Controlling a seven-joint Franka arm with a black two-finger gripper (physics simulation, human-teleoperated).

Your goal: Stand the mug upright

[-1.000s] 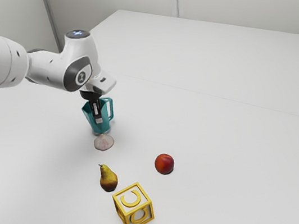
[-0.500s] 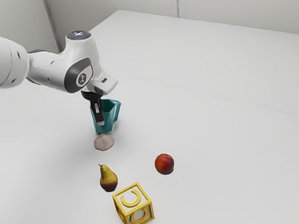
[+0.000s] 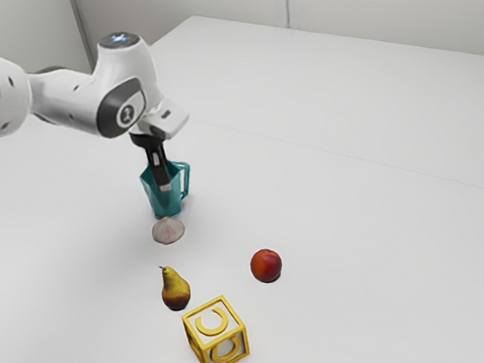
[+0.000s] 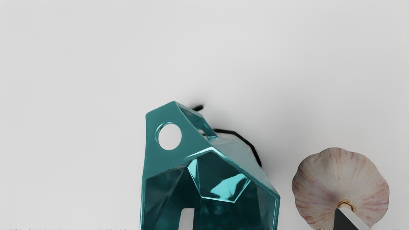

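Claw (image 4: 262, 217) stands spread wide with one finger (image 4: 187, 220) inside the mug (image 3: 165, 202), maybe to steady its side, as the mug leans a bit, mouth up, left of the picture's middle.

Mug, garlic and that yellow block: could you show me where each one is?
Mug (image 3: 164, 204): exterior view, on the lower part of its teal body.
Garlic (image 4: 338, 179): wrist view, on the middle of its pale skin.
Yellow block (image 3: 214, 343): exterior view, on the frame edge between two faces.
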